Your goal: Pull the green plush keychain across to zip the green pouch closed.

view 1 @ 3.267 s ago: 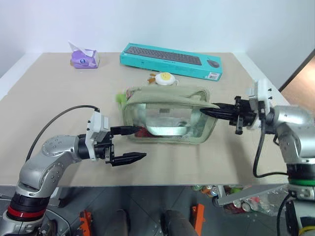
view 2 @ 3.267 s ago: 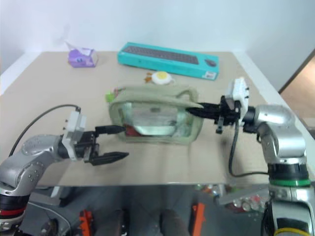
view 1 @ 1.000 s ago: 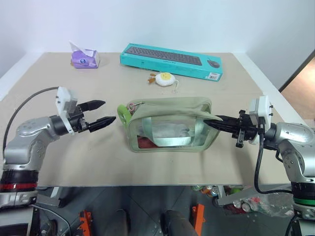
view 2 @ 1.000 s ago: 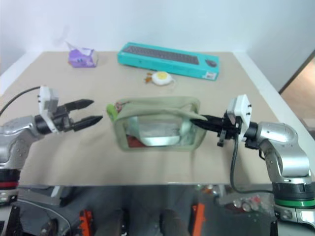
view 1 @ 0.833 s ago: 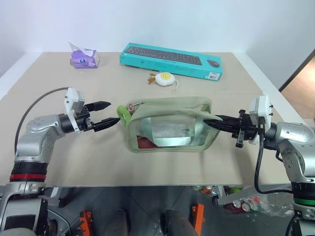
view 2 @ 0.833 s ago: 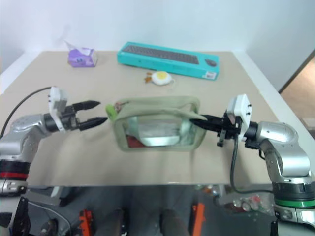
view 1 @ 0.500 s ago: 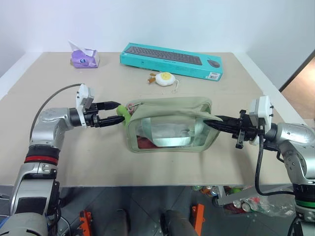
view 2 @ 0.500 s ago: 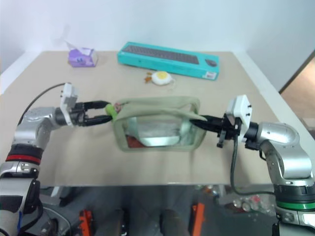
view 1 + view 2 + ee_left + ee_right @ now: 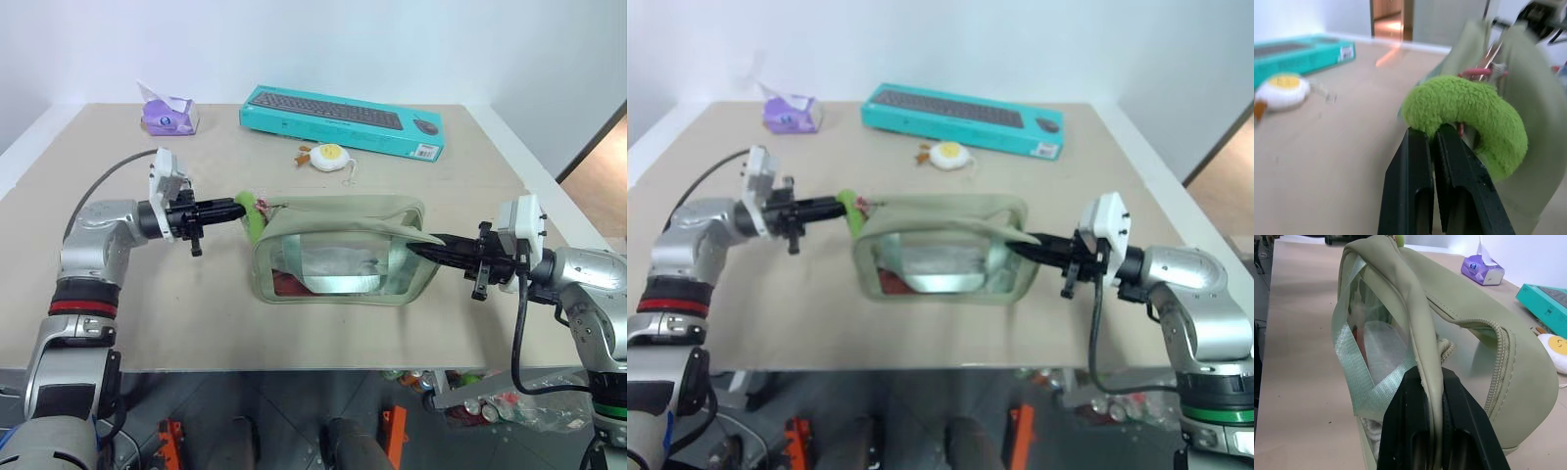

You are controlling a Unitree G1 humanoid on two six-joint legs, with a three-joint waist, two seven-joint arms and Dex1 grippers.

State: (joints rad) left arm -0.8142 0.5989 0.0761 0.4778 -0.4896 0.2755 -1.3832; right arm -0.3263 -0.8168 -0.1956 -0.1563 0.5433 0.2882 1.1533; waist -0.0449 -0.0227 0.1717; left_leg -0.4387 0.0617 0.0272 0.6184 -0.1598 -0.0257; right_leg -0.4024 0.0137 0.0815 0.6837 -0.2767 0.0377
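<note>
Beige table (image 9: 147, 294), green plush keychain (image 9: 1469, 115) pinched in left claw (image 9: 1431, 134)

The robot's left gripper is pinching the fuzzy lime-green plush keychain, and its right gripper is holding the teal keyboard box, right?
Not quite. The right gripper is shut on the pale sage-green fabric pouch, not that box; the right wrist view shows it. The left gripper does pinch the fuzzy lime-green plush keychain.

pouch (image 9: 343, 259) mid-table | keychain (image 9: 254, 216) at its left | keyboard box (image 9: 340, 119) behind
</note>
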